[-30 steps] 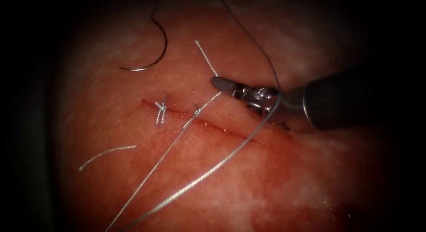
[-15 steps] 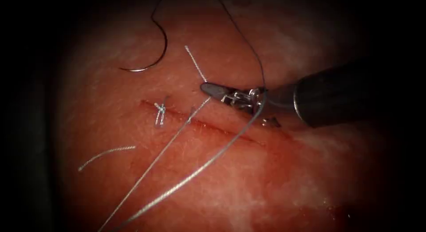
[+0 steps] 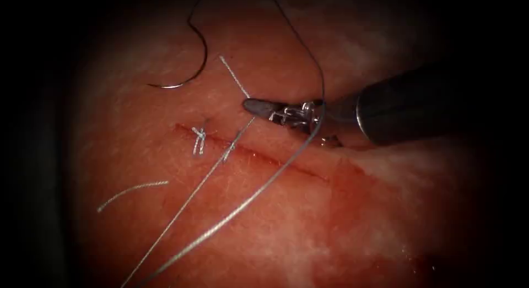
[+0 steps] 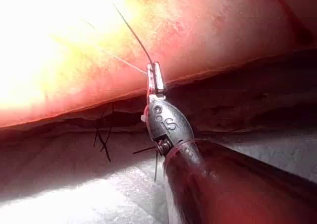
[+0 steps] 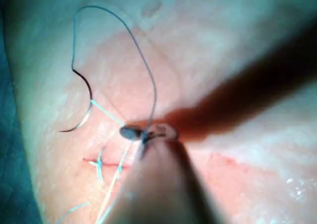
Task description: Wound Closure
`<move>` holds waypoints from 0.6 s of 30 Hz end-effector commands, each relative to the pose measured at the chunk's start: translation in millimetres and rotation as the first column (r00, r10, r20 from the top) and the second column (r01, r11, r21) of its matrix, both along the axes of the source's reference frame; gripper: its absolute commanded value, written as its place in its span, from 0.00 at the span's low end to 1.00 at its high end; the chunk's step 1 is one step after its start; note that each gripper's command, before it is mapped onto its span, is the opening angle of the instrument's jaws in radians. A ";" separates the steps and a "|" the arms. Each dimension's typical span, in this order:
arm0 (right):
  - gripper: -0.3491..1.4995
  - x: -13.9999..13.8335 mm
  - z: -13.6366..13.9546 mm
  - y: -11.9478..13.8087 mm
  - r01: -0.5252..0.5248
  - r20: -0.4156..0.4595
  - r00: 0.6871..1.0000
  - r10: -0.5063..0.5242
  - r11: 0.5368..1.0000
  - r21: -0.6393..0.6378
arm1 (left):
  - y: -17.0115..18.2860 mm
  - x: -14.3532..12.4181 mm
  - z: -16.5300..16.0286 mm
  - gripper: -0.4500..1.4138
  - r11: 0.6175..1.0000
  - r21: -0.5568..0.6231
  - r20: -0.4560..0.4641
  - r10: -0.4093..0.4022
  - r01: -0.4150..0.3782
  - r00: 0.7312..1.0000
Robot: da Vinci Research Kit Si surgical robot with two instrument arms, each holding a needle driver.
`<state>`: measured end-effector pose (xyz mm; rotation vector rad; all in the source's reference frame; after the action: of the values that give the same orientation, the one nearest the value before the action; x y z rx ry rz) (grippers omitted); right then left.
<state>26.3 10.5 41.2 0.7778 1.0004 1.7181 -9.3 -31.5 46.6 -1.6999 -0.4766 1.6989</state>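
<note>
My right tool [image 3: 254,106] comes in over the tissue [image 3: 330,233] just right of the cut [image 3: 275,158]. Its jaws are shut on the short tail of thread [image 3: 234,76], which runs down to the second stitch [image 3: 228,150]. A long strand [image 3: 264,189] loops round the tool behind the jaws and trails off to the lower left. The curved needle [image 3: 190,79] lies free on the tissue, left of the tool and held by neither tool. In the left wrist view my left tool [image 4: 155,78] is shut on a thin thread [image 4: 133,33]. The right wrist view shows the right tool [image 5: 131,132] and needle [image 5: 84,112].
A finished knotted stitch [image 3: 198,138] sits at the cut's left end. A loose cut end of thread [image 3: 132,190] lies on the tissue to the lower left. Red fluid [image 3: 352,183] stains the tissue at the cut's right end.
My right tool has moved slightly left with the short tail in its jaws, and the loop round it has shifted left too. The needle has stayed put.
</note>
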 end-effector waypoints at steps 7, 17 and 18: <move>0.00 0.6 1.1 -1.4 0.015 0.017 1.000 -0.015 1.000 -0.005 | -2.3 -0.7 0.1 0.00 1.000 0.016 -0.001 0.005 -0.005 1.000; 0.93 0.6 -1.0 -1.1 0.049 -0.037 0.997 -0.066 0.934 -0.353 | 3.3 -2.6 -3.9 0.00 1.000 0.006 -0.007 0.016 -0.016 1.000; 0.95 0.5 -1.4 -1.2 0.058 -0.028 0.997 -0.075 0.917 -0.394 | 4.4 -2.9 -4.7 0.00 1.000 0.000 -0.009 0.022 -0.022 1.000</move>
<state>26.3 11.0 39.4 0.5551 1.2938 1.3640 -11.8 -24.5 41.2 -1.7070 -0.4779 1.7322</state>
